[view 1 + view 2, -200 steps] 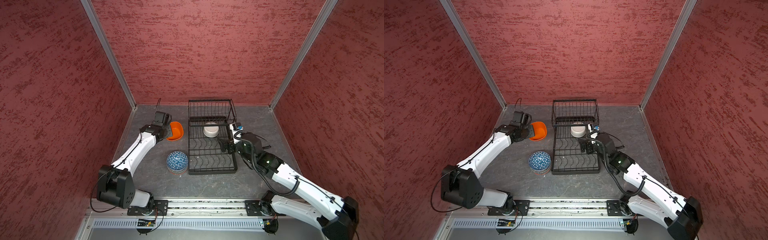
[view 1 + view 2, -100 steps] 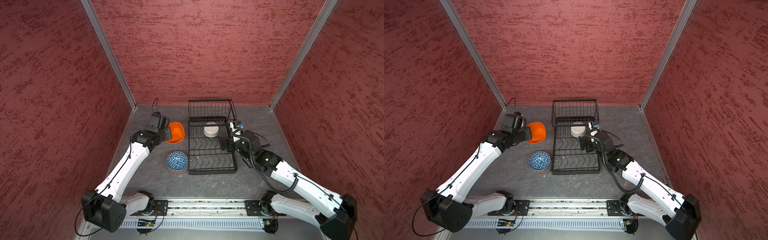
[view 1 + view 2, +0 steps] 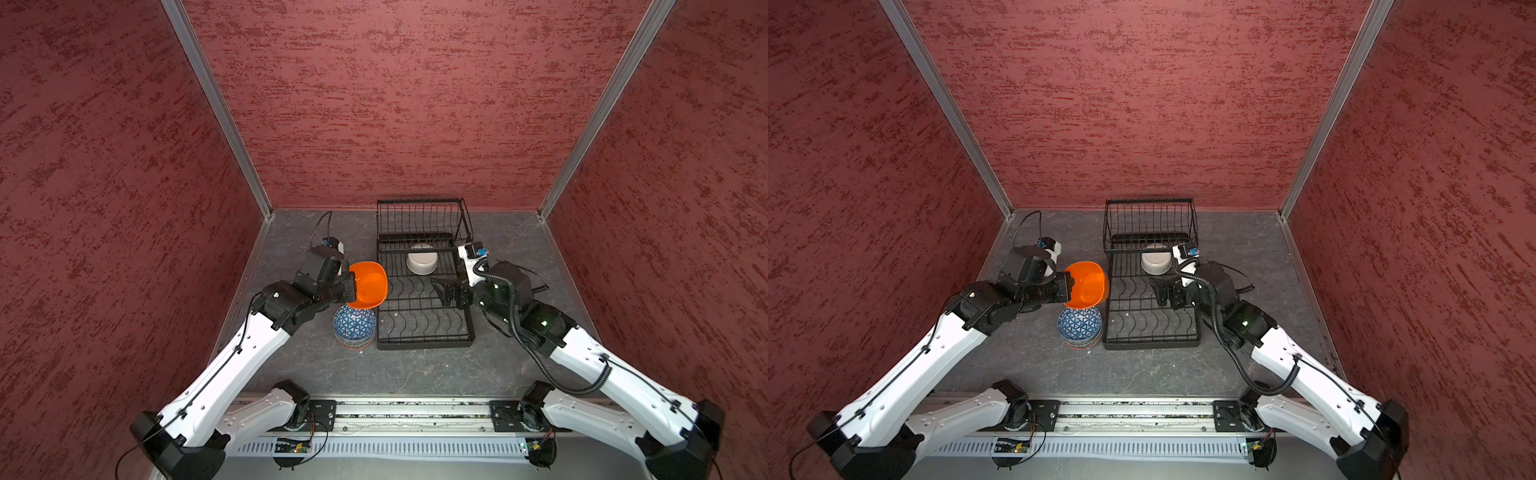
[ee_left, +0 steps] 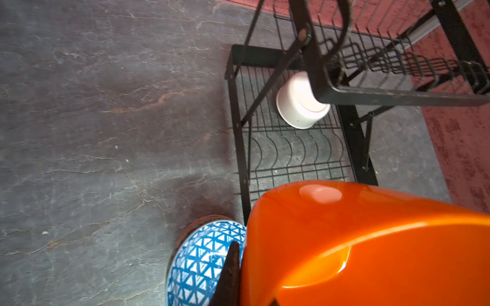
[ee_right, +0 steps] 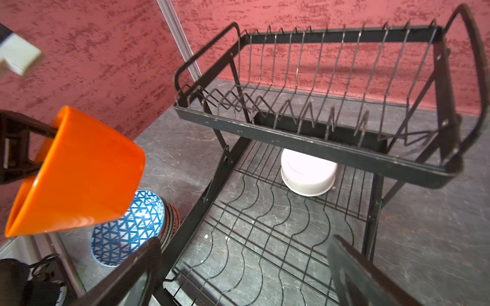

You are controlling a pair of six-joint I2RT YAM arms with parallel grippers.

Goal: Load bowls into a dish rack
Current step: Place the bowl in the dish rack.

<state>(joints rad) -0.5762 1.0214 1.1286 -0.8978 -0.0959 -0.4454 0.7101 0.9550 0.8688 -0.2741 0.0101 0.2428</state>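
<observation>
The left gripper (image 3: 352, 286) is clamped on the rim of the plain orange rounded-square bowl (image 3: 368, 284), one finger inside the wall and one outside. It holds the bowl tilted in the air above the stack of upright patterned ceramic bowls (image 3: 354, 328) and just beside the long edge of the black wire two-tier dish rack (image 3: 424, 345). The right gripper (image 3: 441, 291) hangs over the rack's lower tray with its jaws spread wide and nothing between them. A plain white bowl (image 3: 422, 262) already sits upside down on the lower tray, partly under the raised basket. The curved slot wires nearer the robot are bare. The stack stands on the dark grey stone-look table (image 3: 415, 374), close against the rack, and its top bowl carries a blue triangle pattern. The orange bowl looks glossy and thin-walled, so it is probably light and stiff but slick. A pinch on one rim edge may let it swing or slip, so a slow carry and a low release between two slot wires seem wise. The patterned bowls are likely heavier and liable to chip. With their mouths up, the safest hold is probably a pinch on the top bowl's rim, taken one bowl at a time so the rest do not shift.
</observation>
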